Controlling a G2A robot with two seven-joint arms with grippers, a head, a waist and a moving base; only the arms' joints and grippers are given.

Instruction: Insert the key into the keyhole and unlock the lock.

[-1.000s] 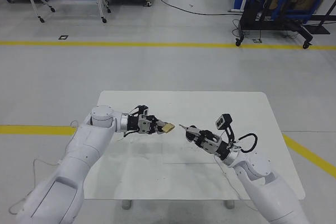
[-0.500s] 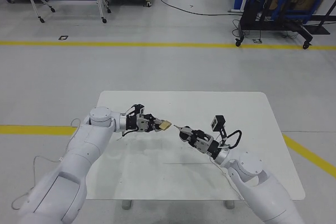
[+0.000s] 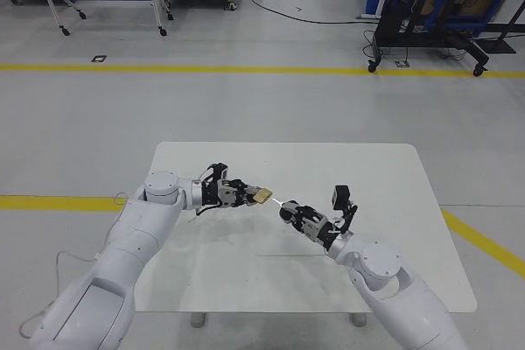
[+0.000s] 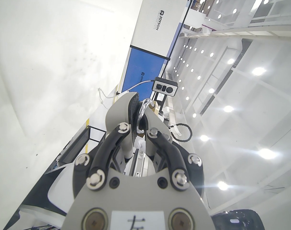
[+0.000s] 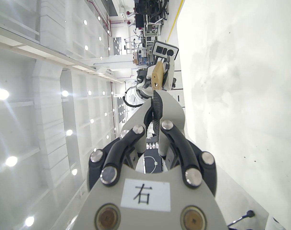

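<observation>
Above white table (image 3: 359,166), left fingers (image 4: 120,111) clamp lock (image 3: 262,196); right fingers (image 5: 173,107) pinch, seemingly, key (image 3: 283,206).

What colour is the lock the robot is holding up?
Golden yellow, like brass. The lock shows best in the right wrist view.

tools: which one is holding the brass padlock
The left tool, shut on the shackle of the brass padlock; the right tool grips a thin key aimed at it.
</observation>
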